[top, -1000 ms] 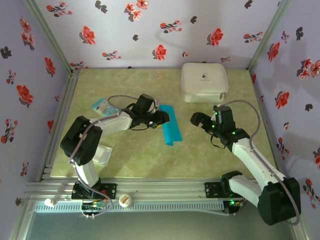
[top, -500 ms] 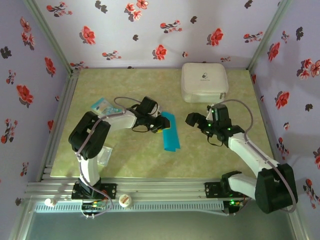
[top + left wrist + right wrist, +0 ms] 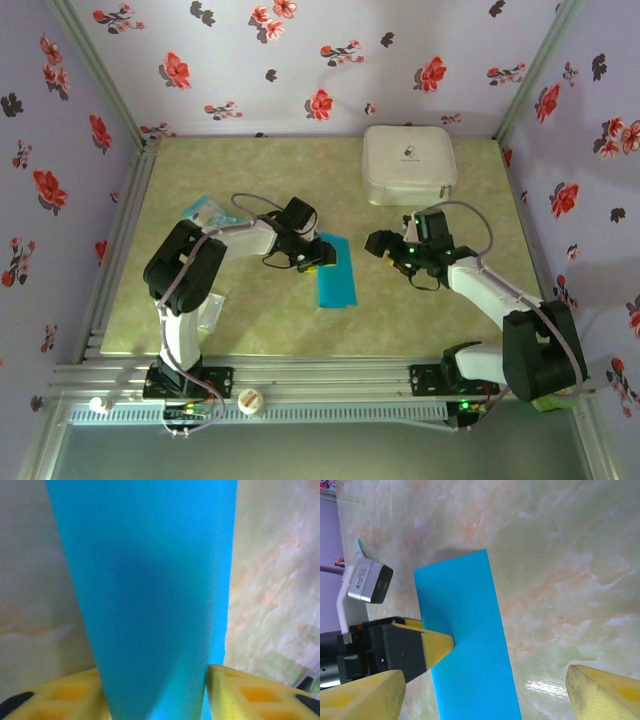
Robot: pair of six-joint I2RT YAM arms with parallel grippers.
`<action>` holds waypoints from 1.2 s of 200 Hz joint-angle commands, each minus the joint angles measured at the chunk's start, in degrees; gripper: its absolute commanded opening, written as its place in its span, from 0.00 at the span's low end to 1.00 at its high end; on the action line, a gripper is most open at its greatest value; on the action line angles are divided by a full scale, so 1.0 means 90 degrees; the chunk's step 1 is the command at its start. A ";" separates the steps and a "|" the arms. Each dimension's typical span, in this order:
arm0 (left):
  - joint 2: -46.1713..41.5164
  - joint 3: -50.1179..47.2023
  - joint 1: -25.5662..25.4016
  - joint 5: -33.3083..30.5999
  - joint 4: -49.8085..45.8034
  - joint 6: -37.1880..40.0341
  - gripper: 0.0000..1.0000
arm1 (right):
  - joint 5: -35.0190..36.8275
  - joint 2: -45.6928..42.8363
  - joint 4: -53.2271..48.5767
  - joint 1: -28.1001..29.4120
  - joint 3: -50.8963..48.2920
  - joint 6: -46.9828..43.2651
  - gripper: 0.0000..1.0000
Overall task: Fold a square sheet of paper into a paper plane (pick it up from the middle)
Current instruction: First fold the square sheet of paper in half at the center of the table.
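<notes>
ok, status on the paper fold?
Left gripper on folded teal paper, paper between its fingers, grip unclear. Right gripper open beside it. White case far back, out of the way.

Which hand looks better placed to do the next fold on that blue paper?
Probably the left. The left hand sits at the left edge of the blue paper, and the paper runs between its yellow fingers. The right hand stands open to the paper's right, not touching it.

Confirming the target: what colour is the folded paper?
The paper is plain teal-blue, clearest in the right wrist view.
</notes>
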 commanded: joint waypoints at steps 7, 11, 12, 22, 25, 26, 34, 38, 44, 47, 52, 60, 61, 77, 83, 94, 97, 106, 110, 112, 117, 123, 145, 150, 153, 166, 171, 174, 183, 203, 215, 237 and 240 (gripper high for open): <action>-0.0069 0.0249 0.0011 -0.0579 -0.0616 0.0320 0.54 | -0.0101 0.0153 -0.0003 0.0070 0.0172 -0.0085 0.84; -0.0078 0.0255 0.0003 -0.0616 -0.0660 0.0336 0.54 | -0.0098 0.0166 -0.0001 0.0075 0.0176 -0.0096 0.84; -0.0087 0.0260 0.0006 -0.0626 -0.0662 0.0340 0.54 | -0.0095 0.0167 -0.0002 0.0080 0.0176 -0.0092 0.85; -0.0122 0.0282 -0.0010 -0.0689 -0.0734 0.0371 0.55 | -0.0086 0.0205 0.0003 0.0103 0.0189 -0.0095 0.84; -0.0128 0.0292 -0.0010 -0.0725 -0.0754 0.0376 0.55 | -0.0083 0.0217 0.0004 0.0104 0.0194 -0.0096 0.84; -0.0132 0.0298 -0.0010 -0.0734 -0.0768 0.0375 0.55 | -0.0082 0.0217 0.0005 0.0104 0.0190 -0.0097 0.85; -0.0180 0.0304 -0.0025 -0.0838 -0.0843 0.0374 0.56 | -0.0082 0.0251 -0.0008 0.0125 0.0202 -0.0103 0.84; -0.0199 0.0296 -0.0030 -0.0891 -0.0850 0.0379 0.56 | -0.0076 0.0265 -0.0003 0.0124 0.0214 -0.0106 0.85; -0.0238 0.0291 -0.0029 -0.0946 -0.0879 0.0393 0.56 | -0.0071 0.0279 -0.0010 0.0131 0.0214 -0.0104 0.85; -0.0251 0.0286 -0.0029 -0.0962 -0.0889 0.0402 0.56 | -0.0071 0.0292 -0.0008 0.0133 0.0213 -0.0111 0.85; -0.0264 0.0285 -0.0035 -0.0968 -0.0912 0.0406 0.56 | -0.0062 0.0301 -0.0013 0.0143 0.0215 -0.0111 0.85; -0.0297 0.0295 -0.0029 -0.0986 -0.0937 0.0428 0.56 | -0.0053 0.0319 -0.0013 0.0158 0.0217 -0.0115 0.85; -0.0304 0.0295 -0.0029 -0.0991 -0.0942 0.0425 0.56 | -0.0052 0.0317 -0.0013 0.0160 0.0216 -0.0117 0.85; -0.0369 0.0297 -0.0029 -0.1052 -0.1029 0.0451 0.56 | -0.0034 0.0358 -0.0032 0.0184 0.0242 -0.0118 0.85; -0.0402 0.0312 -0.0033 -0.1081 -0.1077 0.0471 0.55 | -0.0020 0.0363 -0.0055 0.0192 0.0254 -0.0119 0.85; -0.0503 0.0310 -0.0029 -0.1124 -0.1144 0.0533 0.55 | 0.0032 0.0390 -0.0159 0.0202 0.0293 -0.0146 0.85; -0.0523 0.0300 -0.0029 -0.1123 -0.1157 0.0555 0.55 | 0.0037 0.0390 -0.0189 0.0207 0.0302 -0.0162 0.85; -0.0565 0.0285 -0.0024 -0.1136 -0.1218 0.0622 0.55 | 0.0060 0.0383 -0.0242 0.0221 0.0314 -0.0199 0.85; -0.0566 0.0285 -0.0011 -0.1148 -0.1246 0.0647 0.55 | 0.0067 0.0383 -0.0255 0.0229 0.0322 -0.0206 0.85; -0.0566 0.0285 -0.0013 -0.1154 -0.1254 0.0662 0.55 | 0.0080 0.0381 -0.0257 0.0231 0.0320 -0.0201 0.85; -0.0560 0.0277 -0.0004 -0.1153 -0.1269 0.0692 0.54 | 0.0086 0.0382 -0.0263 0.0233 0.0308 -0.0212 0.85; -0.0541 0.0284 -0.0001 -0.1153 -0.1299 0.0739 0.54 | 0.0086 0.0383 -0.0257 0.0243 0.0306 -0.0202 0.85; -0.0399 0.0376 -0.0004 -0.1153 -0.1402 0.0900 0.54 | 0.0090 0.0429 -0.0256 0.0270 0.0341 -0.0193 0.85; -0.0360 0.0398 -0.0004 -0.1145 -0.1429 0.0949 0.54 | 0.0095 0.0439 -0.0267 0.0279 0.0363 -0.0191 0.85; -0.0334 0.0418 -0.0003 -0.1152 -0.1445 0.0983 0.53 | 0.0100 0.0439 -0.0272 0.0287 0.0366 -0.0187 0.85; -0.0212 0.0538 -0.0001 -0.1148 -0.1634 0.1156 0.52 | 0.0119 0.0456 -0.0276 0.0319 0.0382 -0.0175 0.85; -0.0179 0.0571 0.0000 -0.1177 -0.1686 0.1182 0.52 | 0.0122 0.0457 -0.0285 0.0329 0.0391 -0.0186 0.86; -0.0162 0.0589 -0.0001 -0.1209 -0.1726 0.1211 0.52 | 0.0124 0.0468 -0.0286 0.0329 0.0391 -0.0173 0.86; -0.0138 0.0625 0.0000 -0.1277 -0.1795 0.1273 0.52 | 0.0153 0.0472 -0.0311 0.0346 0.0409 -0.0171 0.86; -0.0110 0.0674 0.0009 -0.1358 -0.1820 0.1302 0.53 | 0.0170 0.0499 -0.0336 0.0386 0.0437 -0.0173 0.86; -0.0070 0.0713 -0.0010 -0.1333 -0.1824 0.1358 0.53 | 0.0196 0.0514 -0.0322 0.0400 0.0441 -0.0175 0.86; 0.0061 0.0788 -0.0008 -0.1388 -0.1944 0.1524 0.53 | 0.0217 0.0566 -0.0324 0.0447 0.0465 -0.0162 0.86; 0.0073 0.0792 -0.0013 -0.1392 -0.1954 0.1534 0.53 | 0.0225 0.0576 -0.0325 0.0451 0.0462 -0.0157 0.86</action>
